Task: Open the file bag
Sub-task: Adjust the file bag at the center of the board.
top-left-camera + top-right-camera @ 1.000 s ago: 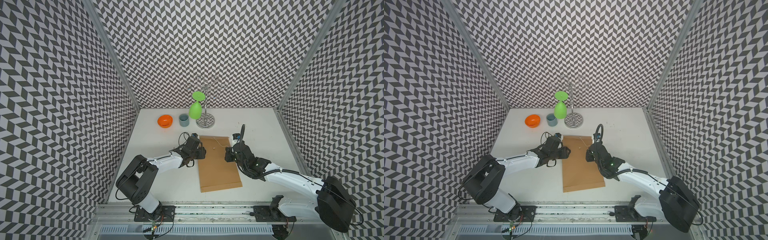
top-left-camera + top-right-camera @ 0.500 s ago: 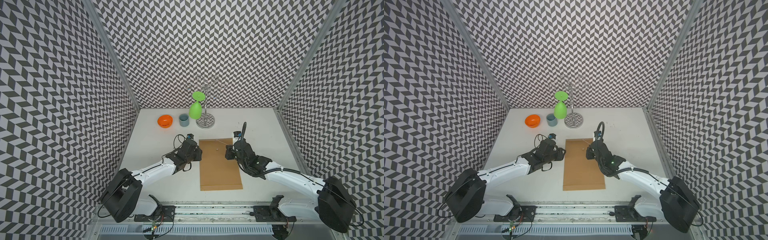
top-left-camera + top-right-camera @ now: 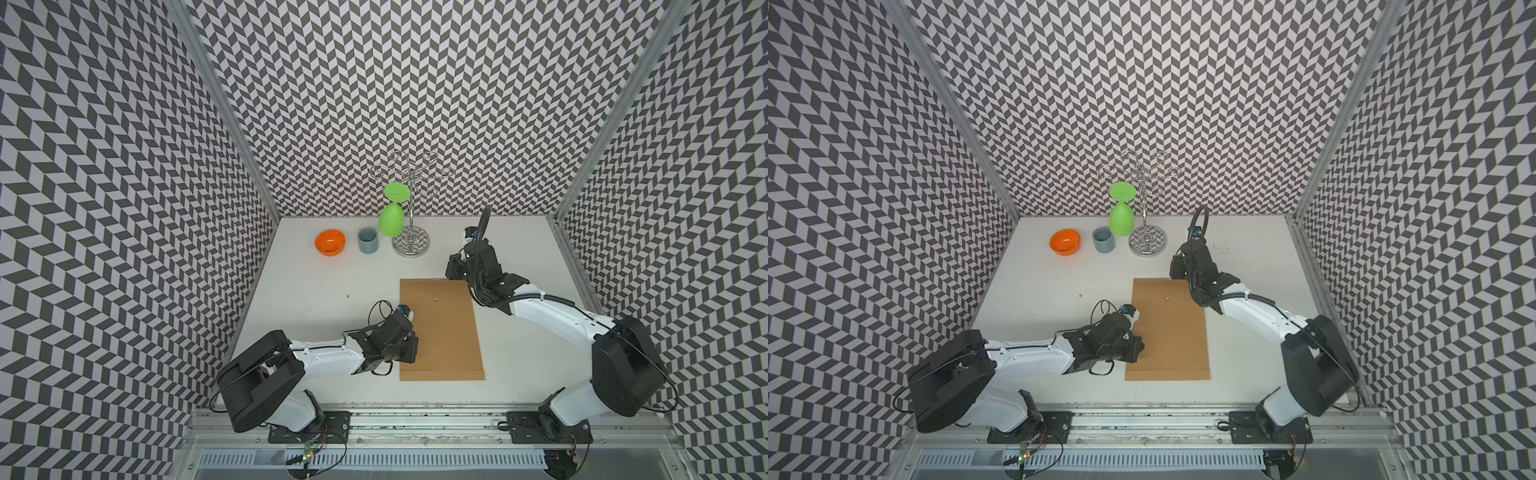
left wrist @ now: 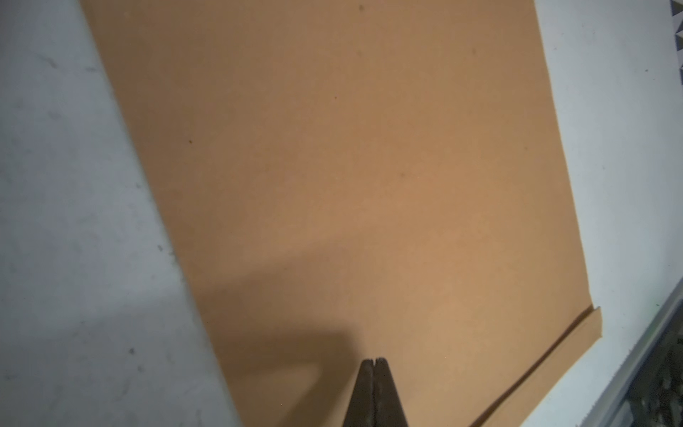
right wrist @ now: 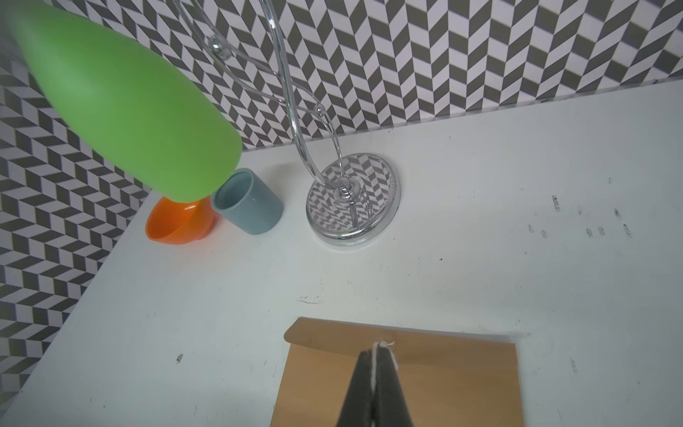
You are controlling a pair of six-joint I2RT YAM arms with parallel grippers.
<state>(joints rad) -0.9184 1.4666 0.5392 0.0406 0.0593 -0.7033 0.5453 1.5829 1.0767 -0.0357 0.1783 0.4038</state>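
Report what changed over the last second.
The left claw slid along the left edge of the file bag toward the robot and shut, empty, with its tips over the paper. The right claw, shut on the string throughout, drew toward the bag's far end. The bag turned from skewed to square. The bowl, cup and glass rack stayed put.

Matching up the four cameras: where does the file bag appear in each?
In a top view: file bag flat mid-table.
In a top view: file bag, same spot.
Left wrist: file bag fills most of it.
Right wrist: flap end only, string in the right gripper.
Shared: chrome stand, except left wrist.
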